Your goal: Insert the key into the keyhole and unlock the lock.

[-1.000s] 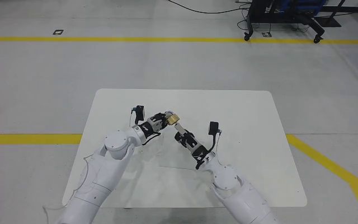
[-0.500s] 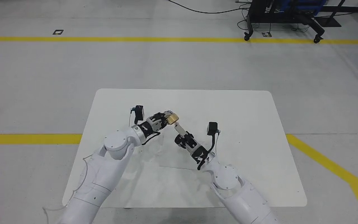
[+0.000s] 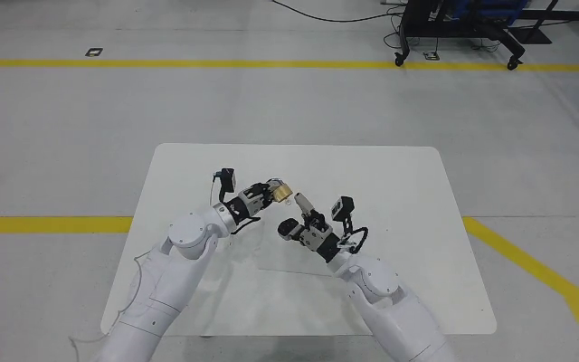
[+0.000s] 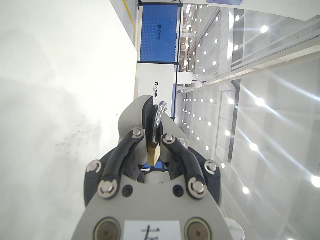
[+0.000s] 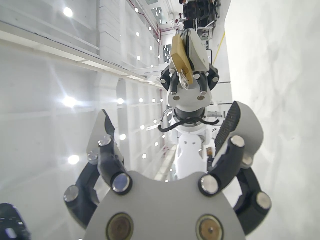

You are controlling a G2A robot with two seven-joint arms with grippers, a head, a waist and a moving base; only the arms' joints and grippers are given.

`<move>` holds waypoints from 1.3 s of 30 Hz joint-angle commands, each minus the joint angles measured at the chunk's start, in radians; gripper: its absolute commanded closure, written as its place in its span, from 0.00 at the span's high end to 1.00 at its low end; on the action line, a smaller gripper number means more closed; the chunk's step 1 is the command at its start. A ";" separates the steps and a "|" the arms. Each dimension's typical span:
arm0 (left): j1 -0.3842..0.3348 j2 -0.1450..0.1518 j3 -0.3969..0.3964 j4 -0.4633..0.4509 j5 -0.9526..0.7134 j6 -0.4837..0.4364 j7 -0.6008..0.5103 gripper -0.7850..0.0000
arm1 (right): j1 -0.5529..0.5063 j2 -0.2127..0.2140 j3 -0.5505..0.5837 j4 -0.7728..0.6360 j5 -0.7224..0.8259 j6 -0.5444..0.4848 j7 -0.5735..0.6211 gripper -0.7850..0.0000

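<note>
My left gripper (image 3: 270, 193) is shut on a brass padlock (image 3: 281, 191) and holds it above the middle of the white table (image 3: 407, 181). In the left wrist view the fingers (image 4: 140, 116) clamp the brass padlock (image 4: 153, 155) by its silver shackle, with the body outside the grip. A silver key (image 5: 183, 80) sits in the keyhole of the padlock (image 5: 179, 56). My right gripper (image 5: 170, 108) is open, a short way back from the key and touching nothing. From above, the right gripper (image 3: 295, 214) is just beside the lock.
The table edges run wide around both arms, with bare surface on all sides. A black wheeled cart (image 3: 470, 27) stands on the floor far behind the table. Yellow floor lines (image 3: 181, 63) cross the room.
My right gripper has let go of the key, opened and drawn back a little from the padlock. The key stays in the keyhole. The left gripper holds the lock in place.
</note>
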 commanded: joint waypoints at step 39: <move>0.003 -0.002 -0.003 0.000 -0.003 -0.046 -0.070 0.00 | 0.063 -0.005 0.048 0.096 0.247 0.173 0.104 0.00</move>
